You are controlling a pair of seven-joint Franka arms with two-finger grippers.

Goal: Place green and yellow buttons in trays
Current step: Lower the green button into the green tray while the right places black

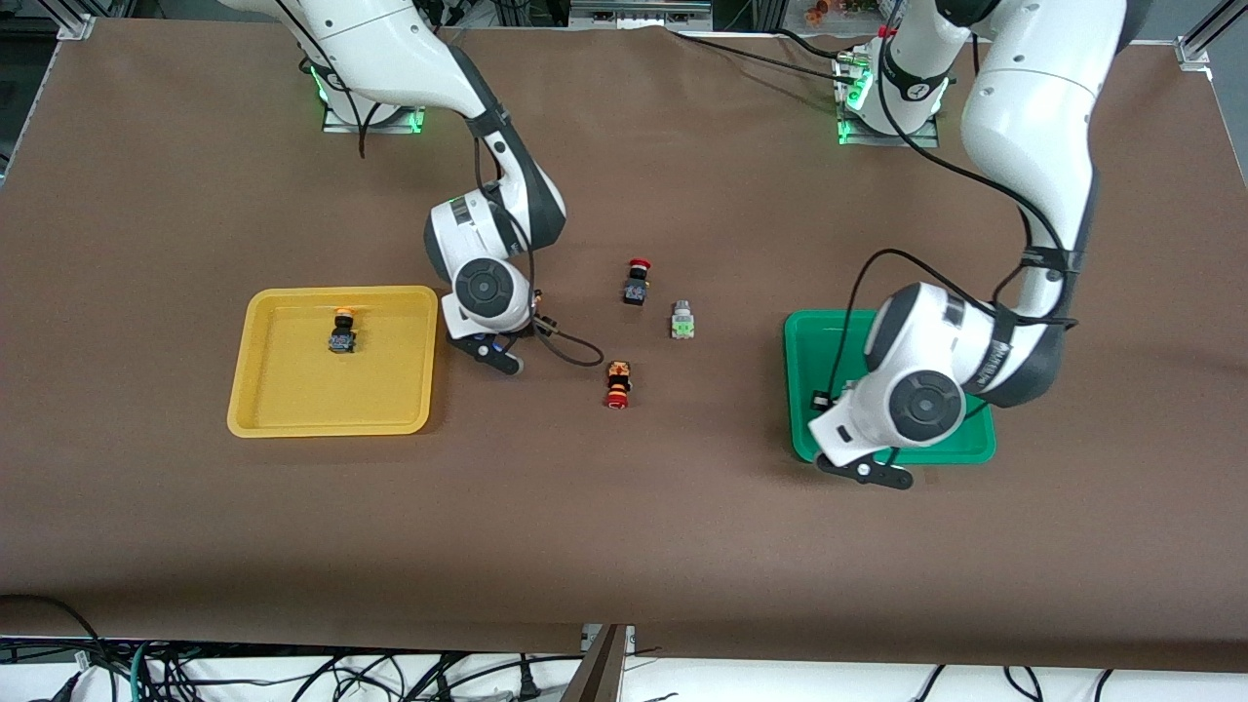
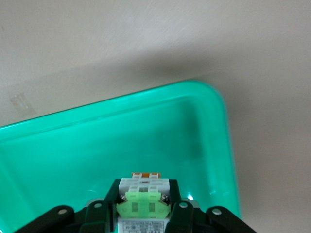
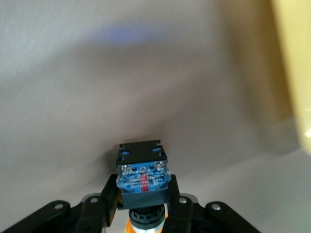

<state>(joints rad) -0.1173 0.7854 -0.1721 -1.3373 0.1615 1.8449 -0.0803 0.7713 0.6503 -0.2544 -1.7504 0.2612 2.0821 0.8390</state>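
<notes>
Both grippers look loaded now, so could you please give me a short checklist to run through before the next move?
1. Left gripper shut on a green button: ok.
2. Left gripper over the green tray: ok.
3. Right gripper shut on a yellow button: ok.
4. Right gripper over the yellow tray: not ok, it is beside the tray, over the table.
5. Second green button trayed: not ok, it lies on the table.
6. Red buttons left alone: ok.
</notes>
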